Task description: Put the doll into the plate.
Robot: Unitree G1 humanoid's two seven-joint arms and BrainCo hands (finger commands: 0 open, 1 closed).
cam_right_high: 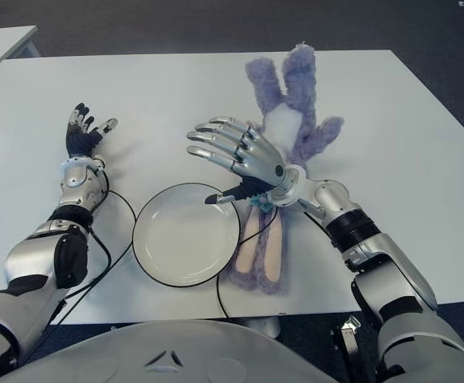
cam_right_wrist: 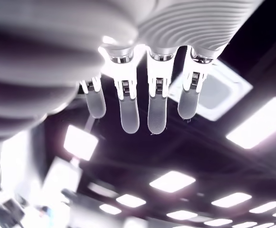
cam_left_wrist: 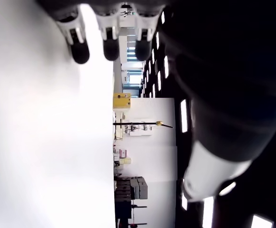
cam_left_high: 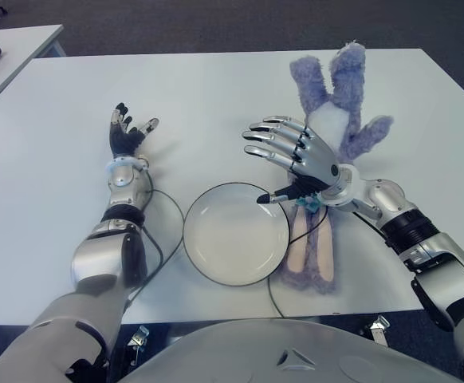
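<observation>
Here, the purple doll (cam_left_high: 333,120) lies flat on the white table (cam_left_high: 216,88), at three o'clock from the white plate (cam_left_high: 236,233) and just beside its rim, not in it. The right hand (cam_left_high: 296,155) hovers over the doll's middle with its fingers (cam_left_high: 268,136) only slightly apart and gently curled, pointing toward ten o'clock, thumb tip over the plate's edge; it holds nothing. The left hand (cam_left_high: 128,136) shows at ten o'clock from the plate, well apart, palm facing inward, fingers loosely open and empty.
</observation>
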